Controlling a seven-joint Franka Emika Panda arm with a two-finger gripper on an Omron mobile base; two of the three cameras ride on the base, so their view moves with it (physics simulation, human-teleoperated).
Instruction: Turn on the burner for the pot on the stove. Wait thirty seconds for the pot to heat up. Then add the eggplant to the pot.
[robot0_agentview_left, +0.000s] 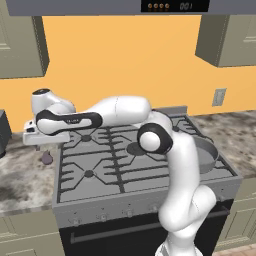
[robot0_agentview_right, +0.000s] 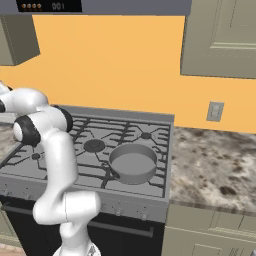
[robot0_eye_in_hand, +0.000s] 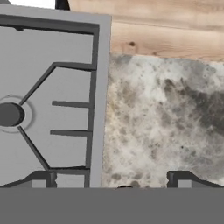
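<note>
The grey pot (robot0_agentview_right: 132, 164) sits on the front right grate of the stove (robot0_agentview_right: 85, 131), and its burner is hidden beneath it. In the left base view my arm covers part of the pot (robot0_agentview_left: 209, 154). The small purple eggplant (robot0_agentview_left: 46, 158) lies on the counter just left of the stove (robot0_agentview_left: 100, 170). My gripper (robot0_agentview_left: 46, 145) hangs directly above it, a short gap apart. In the hand view the gripper (robot0_eye_in_hand: 110, 181) is open over the speckled counter, nothing between its fingertips (robot0_eye_in_hand: 41, 179). A dark sliver (robot0_eye_in_hand: 125, 188) shows at the bottom edge; I cannot tell what it is.
A row of small knobs (robot0_agentview_left: 102, 216) runs along the stove front. A left burner cap (robot0_eye_in_hand: 8, 114) lies beside the hand. Speckled counter (robot0_agentview_right: 215, 170) extends right of the stove, with a wall outlet (robot0_agentview_right: 215, 111) above. Cabinets (robot0_agentview_left: 22, 45) hang overhead.
</note>
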